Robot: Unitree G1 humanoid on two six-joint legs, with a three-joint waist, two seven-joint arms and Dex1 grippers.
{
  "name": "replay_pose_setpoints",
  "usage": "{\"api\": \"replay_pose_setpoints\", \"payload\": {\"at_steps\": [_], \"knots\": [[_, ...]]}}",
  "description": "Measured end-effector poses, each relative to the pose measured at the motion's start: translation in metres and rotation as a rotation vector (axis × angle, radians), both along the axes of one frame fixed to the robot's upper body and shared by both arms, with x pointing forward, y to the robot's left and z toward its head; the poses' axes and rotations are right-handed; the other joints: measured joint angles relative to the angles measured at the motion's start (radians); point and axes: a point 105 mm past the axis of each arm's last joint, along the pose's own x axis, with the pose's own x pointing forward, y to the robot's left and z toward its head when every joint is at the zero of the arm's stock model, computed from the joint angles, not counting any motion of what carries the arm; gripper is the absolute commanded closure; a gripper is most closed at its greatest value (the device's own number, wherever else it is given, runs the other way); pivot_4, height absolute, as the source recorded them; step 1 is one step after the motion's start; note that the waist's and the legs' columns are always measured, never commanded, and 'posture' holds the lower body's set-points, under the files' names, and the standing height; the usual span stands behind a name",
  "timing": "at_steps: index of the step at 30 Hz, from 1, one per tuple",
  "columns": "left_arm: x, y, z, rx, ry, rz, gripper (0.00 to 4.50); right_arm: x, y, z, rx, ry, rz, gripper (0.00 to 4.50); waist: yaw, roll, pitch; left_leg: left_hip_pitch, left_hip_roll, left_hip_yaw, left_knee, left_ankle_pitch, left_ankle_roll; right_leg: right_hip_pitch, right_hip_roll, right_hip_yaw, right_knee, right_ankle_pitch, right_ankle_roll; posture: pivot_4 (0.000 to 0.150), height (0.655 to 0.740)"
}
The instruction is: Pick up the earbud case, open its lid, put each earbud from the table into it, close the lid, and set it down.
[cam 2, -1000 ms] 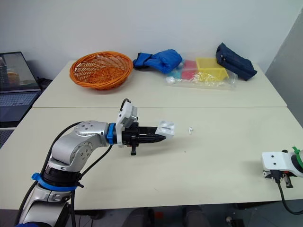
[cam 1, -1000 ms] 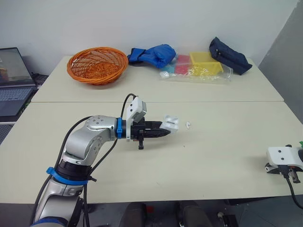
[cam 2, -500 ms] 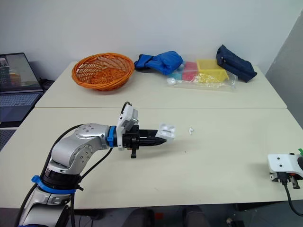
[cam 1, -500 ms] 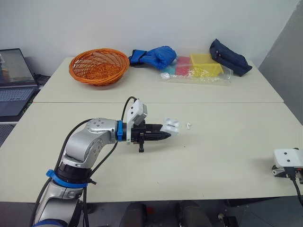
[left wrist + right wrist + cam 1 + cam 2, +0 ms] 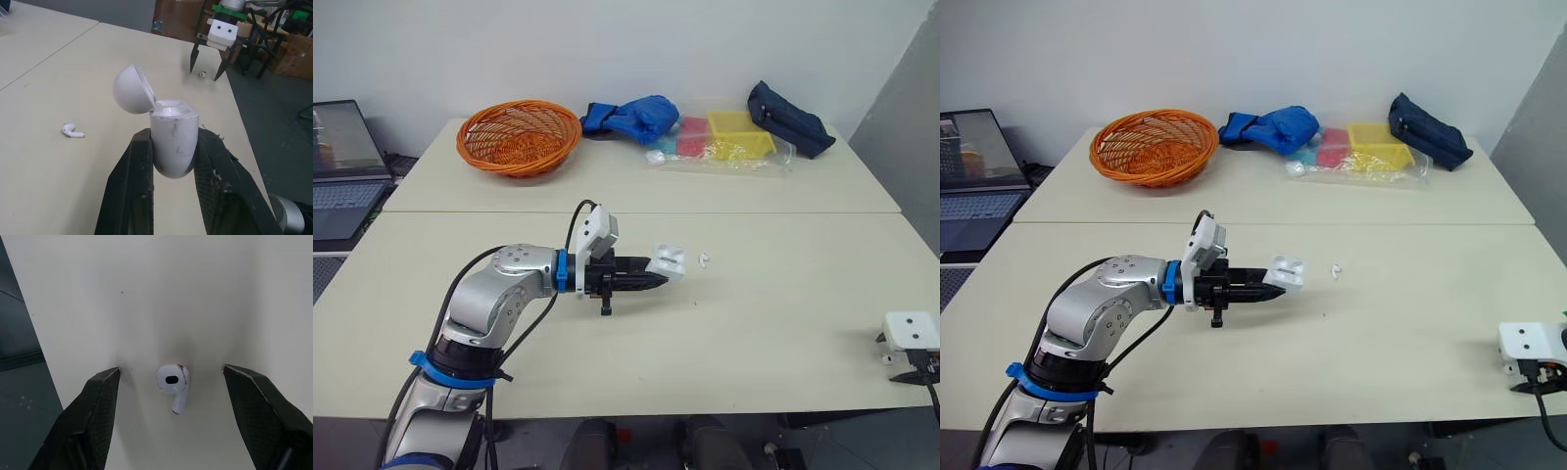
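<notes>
Left gripper (image 5: 648, 281) clamps the earbud case (image 5: 173, 132) above mid-tabletop (image 5: 783, 313), lid (image 5: 129, 90) swung open to expose the wells, a loose earbud (image 5: 703, 260) just beyond; right gripper (image 5: 171, 370), jaws spread, straddles the second earbud (image 5: 172, 382) near the right edge, seemingly poised to pinch.

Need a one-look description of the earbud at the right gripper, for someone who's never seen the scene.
On the near table, go to its near right edge, where the right gripper hangs open. The white earbud lies on the tabletop between its two black fingers. The other earbud lies mid-table, beside the open case in the left gripper.
</notes>
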Motion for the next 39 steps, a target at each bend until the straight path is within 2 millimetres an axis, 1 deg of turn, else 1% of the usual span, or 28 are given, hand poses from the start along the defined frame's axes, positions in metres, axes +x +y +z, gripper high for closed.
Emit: {"api": "replay_pose_setpoints", "payload": {"at_steps": [4,5,6,8,16,39], "knots": [[0.000,0.000,0.000,0.000,0.000,0.001,3.76,0.000,0.002,0.000,0.000,0.002,-0.001,1.03,0.000,0.000,0.000,0.000,0.000,0.000,0.000,0.000,0.000,0.000,0.000,0.000,0.000,0.000,0.000,0.150,0.7400],[0.000,0.000,0.000,0.001,0.001,0.001,3.76,0.000,0.002,0.000,0.000,0.004,-0.002,1.40,0.000,0.000,0.000,0.000,0.000,0.000,0.000,0.000,0.000,0.000,0.000,0.000,0.000,0.000,0.000,0.150,0.7400],[0.000,0.000,0.000,0.001,0.001,0.000,3.76,0.000,0.002,0.000,0.000,0.007,-0.002,1.53,0.000,0.000,0.000,0.000,0.000,0.000,0.000,0.000,0.000,0.000,0.000,0.000,0.000,0.000,0.000,0.150,0.7400],[0.000,0.000,0.000,0.001,0.001,0.000,3.76,-0.001,0.003,-0.001,0.000,0.010,0.001,2.22,0.000,0.000,0.000,0.000,0.000,0.000,0.000,0.000,0.000,0.000,0.000,0.000,0.000,0.000,0.000,0.150,0.7400],[-0.001,-0.001,-0.001,0.005,0.004,-0.005,3.76,0.002,0.008,0.001,-0.004,0.003,0.005,2.22,-0.002,0.000,0.000,0.001,0.000,0.000,0.000,0.000,0.000,0.000,0.000,0.001,0.001,0.000,0.000,0.150,0.7400],[-0.001,-0.002,-0.004,0.017,0.006,0.004,3.76,0.009,0.007,0.002,-0.042,-0.010,-0.015,2.22,-0.003,0.000,0.000,0.001,0.000,0.001,0.000,0.000,0.000,0.000,0.000,0.001,0.001,0.000,0.000,0.150,0.7400]]}}
